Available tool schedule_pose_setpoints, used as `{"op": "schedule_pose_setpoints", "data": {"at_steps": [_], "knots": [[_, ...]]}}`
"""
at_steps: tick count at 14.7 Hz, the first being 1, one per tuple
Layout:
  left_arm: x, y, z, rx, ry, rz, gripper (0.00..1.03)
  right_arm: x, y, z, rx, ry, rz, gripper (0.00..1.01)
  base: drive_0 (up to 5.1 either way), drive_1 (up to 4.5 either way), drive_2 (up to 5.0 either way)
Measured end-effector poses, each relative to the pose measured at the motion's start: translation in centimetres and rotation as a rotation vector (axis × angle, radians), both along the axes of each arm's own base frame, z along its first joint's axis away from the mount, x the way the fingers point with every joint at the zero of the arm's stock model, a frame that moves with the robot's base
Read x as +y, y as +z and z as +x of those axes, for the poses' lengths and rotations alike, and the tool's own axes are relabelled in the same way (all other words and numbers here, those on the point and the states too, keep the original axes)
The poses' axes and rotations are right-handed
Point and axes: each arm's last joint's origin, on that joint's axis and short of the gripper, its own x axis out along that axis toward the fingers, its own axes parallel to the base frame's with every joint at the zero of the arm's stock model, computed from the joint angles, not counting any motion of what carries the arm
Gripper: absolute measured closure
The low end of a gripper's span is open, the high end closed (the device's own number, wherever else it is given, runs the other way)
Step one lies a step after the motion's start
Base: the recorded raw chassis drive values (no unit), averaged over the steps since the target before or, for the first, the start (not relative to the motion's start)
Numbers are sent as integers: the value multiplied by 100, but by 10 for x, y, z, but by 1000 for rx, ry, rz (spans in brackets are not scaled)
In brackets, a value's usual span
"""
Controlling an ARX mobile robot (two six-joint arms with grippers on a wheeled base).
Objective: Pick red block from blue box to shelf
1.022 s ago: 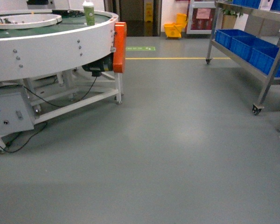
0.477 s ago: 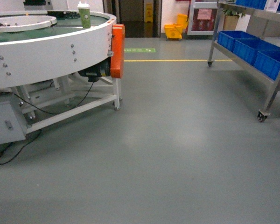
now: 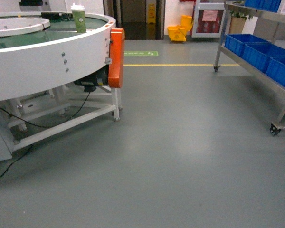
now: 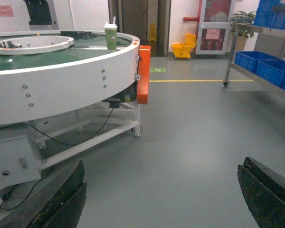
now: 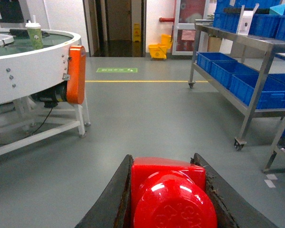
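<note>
We carry the red block (image 5: 173,197) pinched between the jaws of the right gripper (image 5: 167,199), stud facing the wrist camera, its sides pressed by both dark pads. It sits low in the right wrist view, well above the grey floor (image 3: 180,156) and well apart from anything it might be set on. The left gripper (image 4: 161,199) is empty, its jaws spread wide with only floor between them.

Taking the shelf (image 5: 256,61) as our landmark: the block is well short of it and to its left, with open floor between. On the shelf's lower tier sit dark blue crates (image 5: 237,71), and more of them line the tier above. Far to the left of the shelf stands the round white conveyor bench (image 3: 47,57) with an orange guard (image 3: 116,57) on its side and a green cup (image 3: 79,19) on top. Beyond the shelf's far end, by the doorway, is a yellow mop bucket (image 3: 178,31). The blue box does not show in any view.

We judge that the pick is done and the transport leg is in hand (the base is out on open floor). The next move calls for closing on the shelf, squaring up to a tier, and raising the right arm over a free spot without loosening the grip.
</note>
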Motion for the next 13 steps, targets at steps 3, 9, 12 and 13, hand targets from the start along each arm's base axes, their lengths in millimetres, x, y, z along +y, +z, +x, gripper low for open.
{"op": "schedule_pose_setpoints", "data": {"at_steps": [3, 9, 12, 13], "knots": [[0, 0, 0, 1, 0, 0, 5, 0, 0, 0, 1, 0, 0, 73, 5, 429, -419], [0, 0, 0, 3, 0, 0, 5, 0, 0, 0, 1, 0, 0, 73, 3, 428, -422], [0, 0, 0, 0, 0, 0, 5, 0, 0, 0, -1, 0, 0, 73, -9, 416, -435], [0, 0, 0, 3, 1, 0, 5, 0, 0, 0, 0, 0, 0, 73, 0, 425, -426]]}}
